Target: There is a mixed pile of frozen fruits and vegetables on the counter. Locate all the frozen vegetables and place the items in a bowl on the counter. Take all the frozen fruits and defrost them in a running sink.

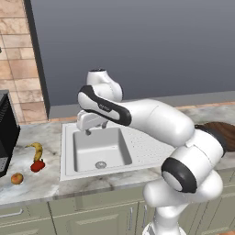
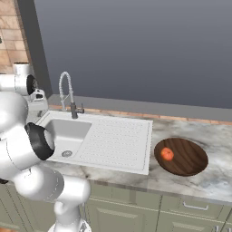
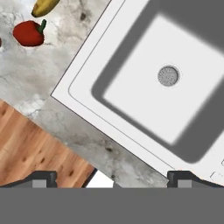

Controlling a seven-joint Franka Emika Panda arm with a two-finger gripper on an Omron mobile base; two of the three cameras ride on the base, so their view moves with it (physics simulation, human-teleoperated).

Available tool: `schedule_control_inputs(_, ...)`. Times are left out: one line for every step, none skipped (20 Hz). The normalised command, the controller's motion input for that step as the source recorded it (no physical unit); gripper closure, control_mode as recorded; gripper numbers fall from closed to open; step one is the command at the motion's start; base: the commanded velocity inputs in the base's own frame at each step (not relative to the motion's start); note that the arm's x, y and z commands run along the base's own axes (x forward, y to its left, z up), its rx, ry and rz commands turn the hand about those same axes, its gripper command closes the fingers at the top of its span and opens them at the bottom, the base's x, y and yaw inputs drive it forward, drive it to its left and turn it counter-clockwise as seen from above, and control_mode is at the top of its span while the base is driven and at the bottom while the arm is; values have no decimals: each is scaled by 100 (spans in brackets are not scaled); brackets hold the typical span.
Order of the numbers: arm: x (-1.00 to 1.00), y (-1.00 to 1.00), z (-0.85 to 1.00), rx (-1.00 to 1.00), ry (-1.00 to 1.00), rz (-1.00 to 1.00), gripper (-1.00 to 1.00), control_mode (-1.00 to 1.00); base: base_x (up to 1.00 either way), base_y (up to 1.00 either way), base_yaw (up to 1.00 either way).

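My gripper [image 1: 94,128] hangs open and empty above the left part of the white sink [image 1: 68,151], its fingertips [image 3: 43,178] wide apart in the hand view. The basin and its drain [image 3: 168,75] lie straight below. To the sink's left, on the marbled counter [image 1: 41,183], lie the yellow banana [image 1: 36,149], the red pepper-like piece [image 1: 37,165] and the small orange fruit [image 1: 17,178]. The hand view catches the pepper [image 3: 29,33] and one end of the banana [image 3: 45,6]. Right of the sink, the wooden bowl [image 2: 190,158] holds the orange-red tomato [image 2: 167,154].
A chrome spring-coil faucet [image 2: 67,93] rises at the sink's back left corner. A black appliance [image 1: 7,133] stands at the far left of the counter, beside a brick wall. Wooden floor [image 3: 30,148] shows past the counter's front edge.
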Motion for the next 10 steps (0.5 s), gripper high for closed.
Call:
schedule_control_inputs(0, 29, -4, -2, 0, 3, -100, -100, 0, 0, 0)
schedule_control_inputs(0, 28, -5, -3, 0, 3, -100, -100, 0, 0, 0)
schedule_control_inputs(0, 24, -8, -4, 0, 2, -100, -100, 0, 0, 0)
schedule_control_inputs(0, 26, -11, -4, 1, 1, -100, -100, 0, 0, 0)
schedule_control_inputs(0, 27, -10, -3, 1, 1, -100, -100, 0, 0, 0)
schedule_control_inputs(0, 26, -11, -2, 1, 1, -100, -100, 0, 0, 0)
schedule_control_inputs(0, 26, -11, -2, 1, 0, -100, -100, 0, 0, 0)
schedule_control_inputs(2, 24, -13, -1, 0, 0, -100, -100, 0, 0, 0)
schedule_control_inputs(5, 27, -12, -1, 0, 0, -100, -100, 0, 0, 0)
schedule_control_inputs(9, 25, -12, 0, 0, 0, -100, -100, 0, 0, 0)
